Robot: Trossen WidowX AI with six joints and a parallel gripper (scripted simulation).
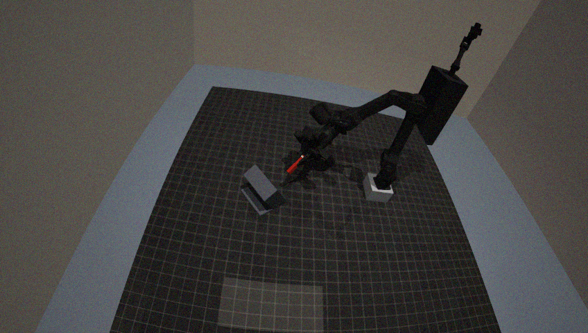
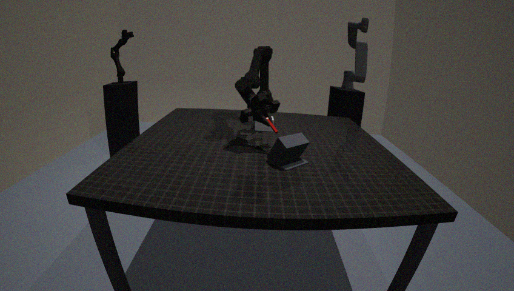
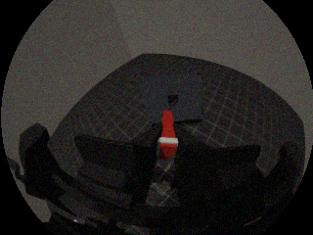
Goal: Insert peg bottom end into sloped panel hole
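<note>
My gripper (image 1: pixel 303 158) is shut on the red peg (image 1: pixel 295 164) and holds it tilted in the air, its free end aimed at the grey sloped panel (image 1: pixel 259 182). The peg's tip is a short way off the panel's face, apart from it. In the exterior view the peg (image 2: pixel 272 125) slants down toward the top of the panel (image 2: pixel 288 149) from my gripper (image 2: pixel 267 118). In the wrist view the peg (image 3: pixel 167 135) sticks out between my fingers and points at a small dark hole (image 3: pixel 172 100) in the panel face.
The arm's grey base block (image 1: pixel 378 187) stands to the right of the panel. A tall dark pillar (image 1: pixel 441 103) stands at the table's far right corner. Two pillars with other arms (image 2: pixel 120 108) (image 2: pixel 347 102) stand behind the table. A lighter patch (image 1: pixel 270 303) marks the near side.
</note>
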